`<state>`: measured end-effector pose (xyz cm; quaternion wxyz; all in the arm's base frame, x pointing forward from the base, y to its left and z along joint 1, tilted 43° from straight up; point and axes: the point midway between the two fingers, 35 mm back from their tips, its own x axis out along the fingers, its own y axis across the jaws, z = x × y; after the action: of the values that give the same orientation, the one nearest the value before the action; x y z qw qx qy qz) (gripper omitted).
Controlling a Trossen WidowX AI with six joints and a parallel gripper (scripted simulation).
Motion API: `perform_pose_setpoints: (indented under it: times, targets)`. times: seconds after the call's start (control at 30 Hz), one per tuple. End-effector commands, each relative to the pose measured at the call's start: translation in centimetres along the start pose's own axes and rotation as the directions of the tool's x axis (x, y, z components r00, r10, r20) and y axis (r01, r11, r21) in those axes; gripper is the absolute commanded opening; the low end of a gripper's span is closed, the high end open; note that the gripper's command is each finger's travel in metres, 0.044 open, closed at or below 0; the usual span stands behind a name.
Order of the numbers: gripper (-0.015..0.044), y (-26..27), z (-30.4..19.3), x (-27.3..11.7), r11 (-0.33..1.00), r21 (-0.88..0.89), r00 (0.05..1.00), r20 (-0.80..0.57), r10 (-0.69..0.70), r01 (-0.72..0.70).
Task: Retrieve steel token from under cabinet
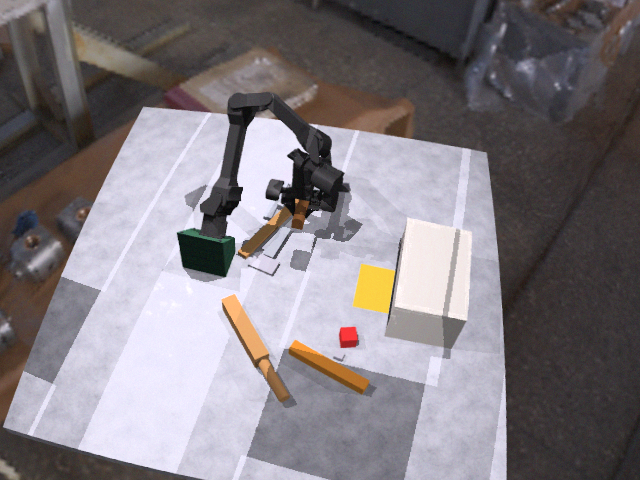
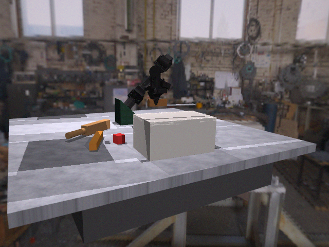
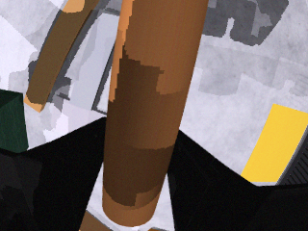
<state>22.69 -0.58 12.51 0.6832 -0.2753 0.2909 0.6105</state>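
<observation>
My gripper (image 1: pixel 299 204) (image 2: pixel 156 100) (image 3: pixel 139 130) is shut on the round brown handle (image 1: pixel 298 215) (image 3: pixel 161 52) of a wooden tool, held above the table behind the cabinet's front area. An orange slat (image 1: pixel 261 235) (image 3: pixel 57 52) slants from beside the gripper down toward the arm's base. The white cabinet (image 1: pixel 431 279) (image 2: pixel 172 135) stands at the right. The yellow marked area (image 1: pixel 373 288) (image 3: pixel 279 141) lies on the table against the cabinet's left side. The steel token lies just beside the red cube.
A red cube (image 1: pixel 348 336) (image 2: pixel 119 138) and a tiny grey piece (image 1: pixel 338 357) lie near the marked area. An orange paddle (image 1: pixel 245 325) (image 2: pixel 90 127) and an orange bar (image 1: pixel 328 366) (image 2: pixel 95 140) lie in front. The green base block (image 1: pixel 205 252) (image 2: pixel 122 115) carries the arm.
</observation>
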Motion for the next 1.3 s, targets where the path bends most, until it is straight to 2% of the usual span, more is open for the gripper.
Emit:
perform_pose_setpoints:
  times: [0.0, 1.27]
  targets:
    - [0.0000, -0.1, -0.8, -0.1, 1.000, 0.002, 1.000, 0.004, -0.006, 0.006]
    - [0.0000, -0.2, -7.3, -0.1, 1.000, 0.001, 1.000, 0.001, -0.006, 0.006]
